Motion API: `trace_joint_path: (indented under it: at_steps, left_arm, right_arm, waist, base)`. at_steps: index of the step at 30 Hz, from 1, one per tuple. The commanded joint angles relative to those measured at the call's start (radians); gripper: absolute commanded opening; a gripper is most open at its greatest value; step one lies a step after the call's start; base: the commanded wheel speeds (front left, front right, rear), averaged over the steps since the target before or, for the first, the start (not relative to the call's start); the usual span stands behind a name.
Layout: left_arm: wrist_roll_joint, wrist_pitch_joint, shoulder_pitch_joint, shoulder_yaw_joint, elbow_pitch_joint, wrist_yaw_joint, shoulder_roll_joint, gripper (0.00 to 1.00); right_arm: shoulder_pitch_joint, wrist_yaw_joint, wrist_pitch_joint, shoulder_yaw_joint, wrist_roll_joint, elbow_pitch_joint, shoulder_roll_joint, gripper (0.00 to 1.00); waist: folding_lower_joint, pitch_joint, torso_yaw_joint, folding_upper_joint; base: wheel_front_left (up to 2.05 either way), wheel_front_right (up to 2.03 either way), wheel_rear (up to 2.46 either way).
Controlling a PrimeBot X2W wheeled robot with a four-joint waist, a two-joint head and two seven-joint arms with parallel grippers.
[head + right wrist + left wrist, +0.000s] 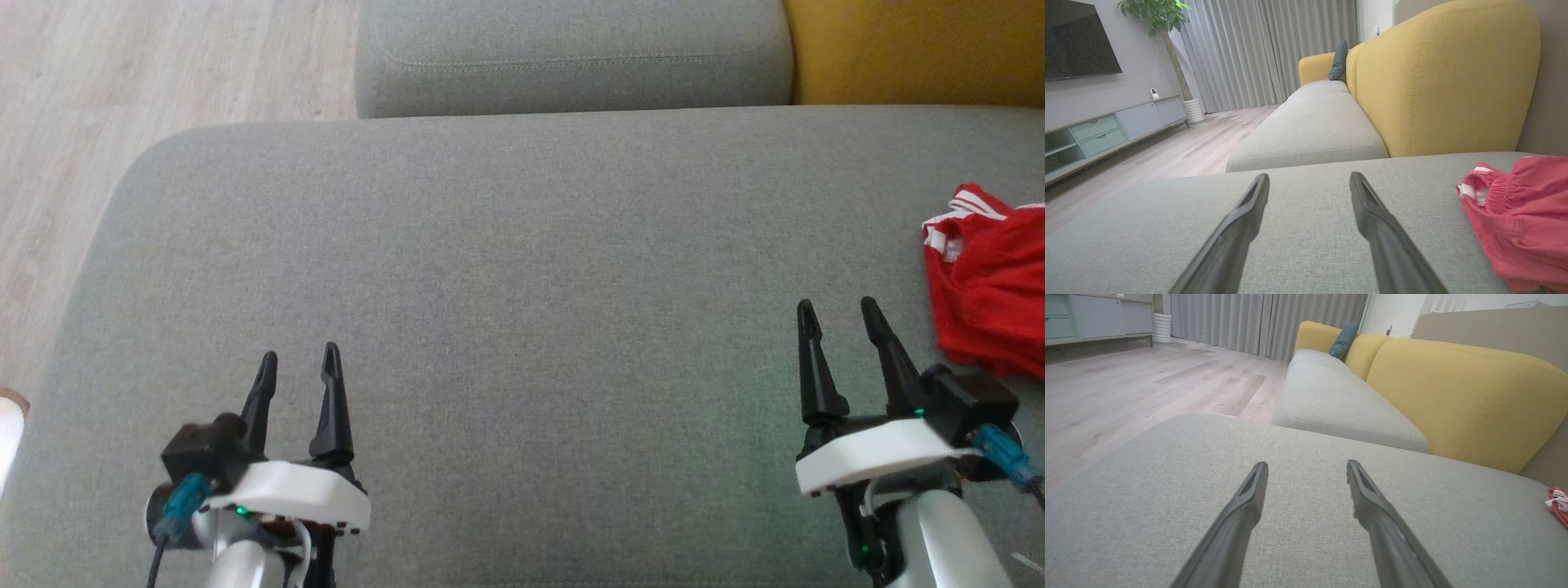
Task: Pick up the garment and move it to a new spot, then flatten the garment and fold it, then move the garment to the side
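The garment [992,286] is a crumpled heap of thin red fabric with white striped trim and a gathered, elasticated band. It lies at the right edge of the seat cushion [522,269], about midway between the front and back edges, and runs out of the head view. The cushion is a broad pad of grey-green woven cloth with a fine grain and rounded corners. A second cushion [571,57] of the same cloth, with a stitched seam, butts against the back edge, beside a mustard-yellow upholstered backrest [1445,77] with a line of topstitching. Pale wood-grain floor [122,90] lies past the left edge. The left pincer [298,363] hangs over the front left of the cushion, spread wide and empty; its fingers [1241,522] are dark, matte and tapered. The right pincer [841,314] hangs near the front right corner, equally wide and empty, just beside the garment without touching it.
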Motion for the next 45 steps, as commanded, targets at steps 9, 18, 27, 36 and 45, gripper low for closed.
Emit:
trace_joint_path:
  at_steps: [9, 18, 27, 36, 45]
  left_arm:
    - [0.011, -0.012, -0.013, 0.015, -0.017, -0.001, -0.003, 1.0]
    - [0.016, -0.012, -0.006, 0.008, -0.023, -0.005, -0.004, 1.0]
    - [0.008, 0.0, 0.023, -0.021, -0.003, -0.006, -0.001, 0.0]
    - [-0.051, 0.016, 0.045, -0.013, 0.054, -0.016, 0.0, 0.0]
    - [-0.148, 0.038, 0.034, 0.007, 0.056, -0.03, 0.003, 0.0]
  right_arm:
    - [-0.016, 0.007, -0.011, 0.032, -0.005, -0.027, -0.002, 1.0]
    - [-0.008, 0.007, -0.005, 0.038, -0.006, -0.028, -0.002, 1.0]
    - [0.024, 0.0, 0.002, 0.019, 0.0, 0.004, 0.001, 0.0]
    - [0.045, 0.0, 0.012, 0.014, 0.063, 0.064, 0.001, 0.0]
    - [0.038, 0.001, 0.029, 0.006, 0.167, 0.062, -0.001, 0.0]
  waist:
    - [0.0001, -0.01, -0.002, 0.0]
    - [0.0001, -0.018, -0.004, 0.0]
    - [0.0001, -0.016, -0.015, 0.0]
    - [0.0001, -0.016, -0.015, 0.0]
    - [0.0001, -0.015, -0.016, 0.0]
  base:
    - [0.0, 0.0, 0.0]
    - [0.0, 0.0, 0.0]
    - [0.0, 0.0, 0.0]
    - [0.0, 0.0, 0.0]
    - [0.0, 0.0, 0.0]
